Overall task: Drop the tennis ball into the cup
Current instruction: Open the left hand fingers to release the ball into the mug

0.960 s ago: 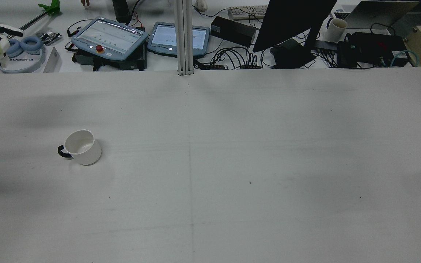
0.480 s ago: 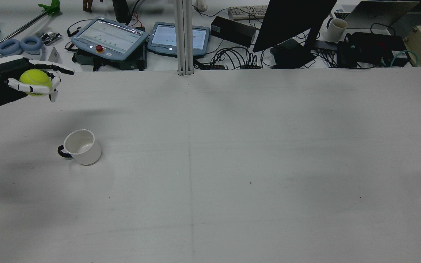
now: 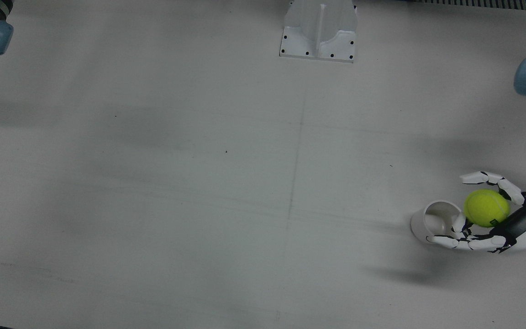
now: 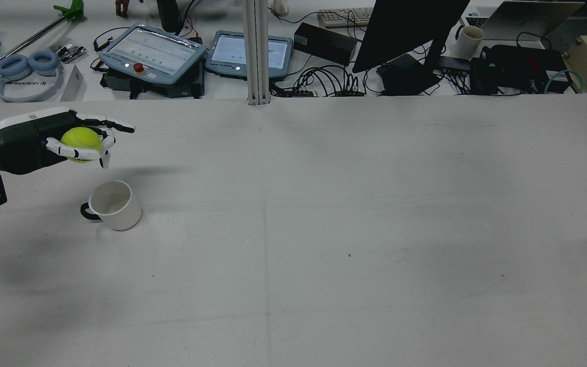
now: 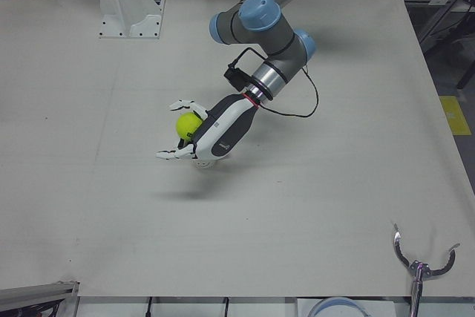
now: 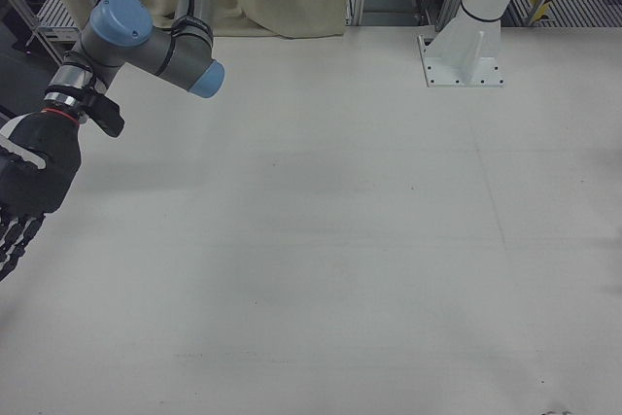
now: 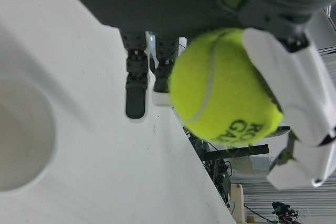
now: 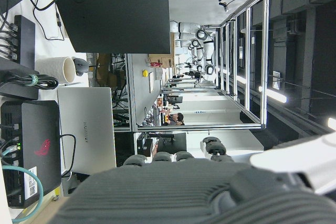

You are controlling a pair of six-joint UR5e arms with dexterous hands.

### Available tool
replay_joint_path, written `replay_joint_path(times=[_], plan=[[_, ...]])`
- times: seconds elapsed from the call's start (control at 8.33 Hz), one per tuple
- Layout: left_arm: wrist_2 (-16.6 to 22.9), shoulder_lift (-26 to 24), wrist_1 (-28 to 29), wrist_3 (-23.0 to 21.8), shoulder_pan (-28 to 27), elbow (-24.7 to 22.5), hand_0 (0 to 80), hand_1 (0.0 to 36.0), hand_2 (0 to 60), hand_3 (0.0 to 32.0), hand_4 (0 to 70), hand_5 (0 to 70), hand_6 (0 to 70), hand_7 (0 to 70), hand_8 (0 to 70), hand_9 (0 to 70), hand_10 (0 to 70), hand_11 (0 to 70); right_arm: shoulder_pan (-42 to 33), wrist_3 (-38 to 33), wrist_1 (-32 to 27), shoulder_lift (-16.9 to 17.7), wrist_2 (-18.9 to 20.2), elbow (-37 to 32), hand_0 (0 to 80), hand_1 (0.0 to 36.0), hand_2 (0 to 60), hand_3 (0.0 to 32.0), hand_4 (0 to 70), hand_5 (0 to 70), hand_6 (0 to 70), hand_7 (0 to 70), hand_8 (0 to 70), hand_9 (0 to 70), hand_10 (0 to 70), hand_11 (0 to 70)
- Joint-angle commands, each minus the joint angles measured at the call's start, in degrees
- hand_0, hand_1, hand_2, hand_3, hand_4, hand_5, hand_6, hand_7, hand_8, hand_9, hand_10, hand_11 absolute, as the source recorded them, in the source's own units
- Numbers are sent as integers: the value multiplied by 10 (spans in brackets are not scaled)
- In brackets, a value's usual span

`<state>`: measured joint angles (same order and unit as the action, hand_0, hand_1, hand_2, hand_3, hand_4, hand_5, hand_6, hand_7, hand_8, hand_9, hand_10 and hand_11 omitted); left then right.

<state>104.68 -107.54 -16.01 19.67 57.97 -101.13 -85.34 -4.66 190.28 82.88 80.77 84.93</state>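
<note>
The tennis ball [image 7: 223,90] carries partly hidden black print, "RO" above "GAD". The silver laptop [image 8: 86,129] reads "HUAWEI". The white box under the headphones [image 4: 28,76] reads "UDEXRE".

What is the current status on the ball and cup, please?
Left hand shut on ball, near cup, not over it. Right hand idle, off aside. Cup upright, nothing in the way.

The ball [image 7: 223,95] looks fuzzy, like felt. The cup [image 4: 114,205] is smooth and a bit shiny. The left hand [image 5: 211,133] has hard, smooth plastic fingers [image 7: 291,95] and a grey ribbed rubbery palm. The table [image 4: 324,229] is flat and dull.
</note>
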Motion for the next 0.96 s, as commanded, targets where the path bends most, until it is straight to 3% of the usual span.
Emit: replay_joint_path(times=[0.0, 0.12, 0.24, 0.36, 0.84], plan=[[0, 0, 5, 0, -4, 0, 358, 95, 247, 0, 218, 28, 109, 484, 168, 322, 114, 167, 0, 0, 0, -1, 0, 0, 0, 0, 0, 0, 0, 0, 0, 0, 0, 0, 0, 0], [1, 0, 7, -1, -4, 0, 366, 131, 247, 0, 119, 0, 3, 183, 0, 22, 0, 0, 0, 0, 0, -1, 0, 0, 0, 0, 0, 0, 0, 0, 0, 0, 0, 0, 0, 0], [1, 0, 8, -1, -4, 0, 342, 137, 268, 0, 46, 1, 3, 117, 0, 9, 0, 0, 0, 0, 0, -1, 0, 0, 0, 0, 0, 0, 0, 0, 0, 0, 0, 0, 0, 0], [1, 1, 8, -2, -4, 0, 337, 143, 272, 0, 9, 0, 1, 94, 0, 4, 0, 0, 0, 0, 0, -1, 0, 0, 0, 0, 0, 0, 0, 0, 0, 0, 0, 0, 0, 0], [1, 1, 9, -2, -4, 0, 371, 157, 277, 0, 0, 0, 0, 71, 0, 0, 0, 0, 0, 0, 0, 0, 0, 0, 0, 0, 0, 0, 0, 0, 0, 0, 0, 0, 0, 0]])
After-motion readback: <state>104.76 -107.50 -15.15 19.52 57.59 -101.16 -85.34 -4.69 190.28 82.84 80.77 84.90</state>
